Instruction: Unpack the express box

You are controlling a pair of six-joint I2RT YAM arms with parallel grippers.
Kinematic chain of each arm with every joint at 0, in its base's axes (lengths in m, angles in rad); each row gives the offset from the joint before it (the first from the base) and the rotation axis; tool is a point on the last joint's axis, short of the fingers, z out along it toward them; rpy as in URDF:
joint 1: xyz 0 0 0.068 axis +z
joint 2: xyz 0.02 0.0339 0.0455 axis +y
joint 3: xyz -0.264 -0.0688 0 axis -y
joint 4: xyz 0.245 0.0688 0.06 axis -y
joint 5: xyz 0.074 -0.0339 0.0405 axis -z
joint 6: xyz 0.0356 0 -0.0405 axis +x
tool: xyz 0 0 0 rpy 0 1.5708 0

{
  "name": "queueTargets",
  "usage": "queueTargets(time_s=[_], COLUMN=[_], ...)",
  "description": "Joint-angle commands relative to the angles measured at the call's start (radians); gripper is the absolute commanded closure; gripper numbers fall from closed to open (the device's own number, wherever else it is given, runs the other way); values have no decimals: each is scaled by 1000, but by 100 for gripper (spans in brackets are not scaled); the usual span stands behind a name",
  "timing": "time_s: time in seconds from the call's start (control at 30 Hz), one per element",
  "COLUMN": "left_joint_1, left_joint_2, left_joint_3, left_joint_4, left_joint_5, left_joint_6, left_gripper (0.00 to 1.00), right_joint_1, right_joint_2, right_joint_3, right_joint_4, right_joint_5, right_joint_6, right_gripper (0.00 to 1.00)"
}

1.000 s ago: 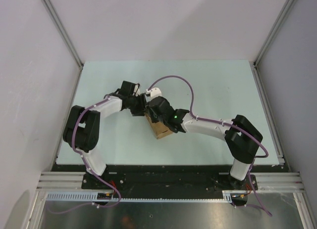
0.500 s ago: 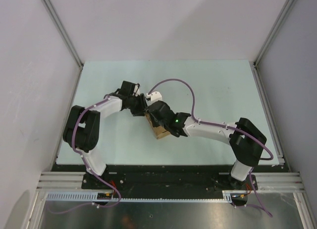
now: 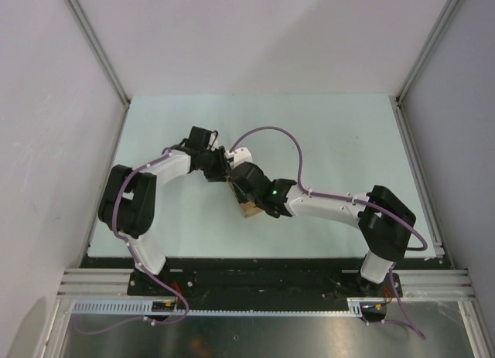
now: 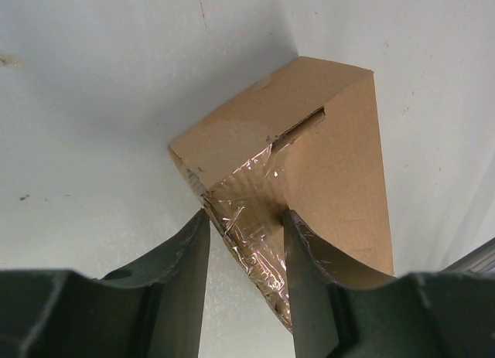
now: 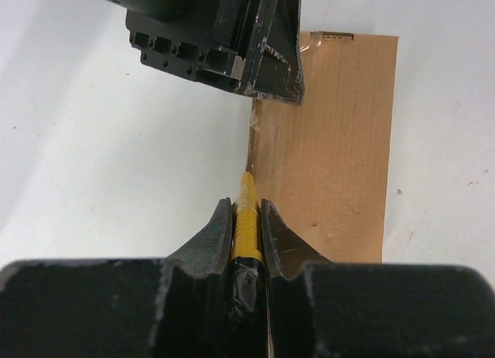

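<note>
You have the express box mid-frame in the top view, lying on the pale table and mostly covered by both wrists.

Left gripper: jaws narrow, straddling the box's taped corner at lower centre of its wrist view. Fingers are still closing, so it is not yet holding the box. The clear tape there is wrinkled.

Right gripper: clamped on the yellow utility knife, bottom centre of its view. The knife tip sits at the box's left edge, just below the left gripper's black body at the top of the frame. The box lid lies flat.
</note>
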Motion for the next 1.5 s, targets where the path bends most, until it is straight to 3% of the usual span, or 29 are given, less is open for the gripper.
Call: queueTargets(time_s=[0.0,0.53,1.1,1.47], left_joint_1=[-5,-2,-2,-2], left_joint_2=[63,81,92,101], left_joint_3=[-18,-12,-1,5], left_joint_4=[-107,-137,-141,-144], left_joint_5=[-104,-162,-173,-197], left_joint_6=[15,-2,8,11], left_gripper=[59,71,75,76], right_joint_1=[18,49,69,73], right_joint_2=[-39,-103,2,-156], right_joint_3=[-6,-13,-26,-26], right_joint_4=[-65,-260,-294,-366], right_joint_5=[18,-17,-60,-32], right_joint_6=[34,72,49,69], right_gripper=[100,100,100,100])
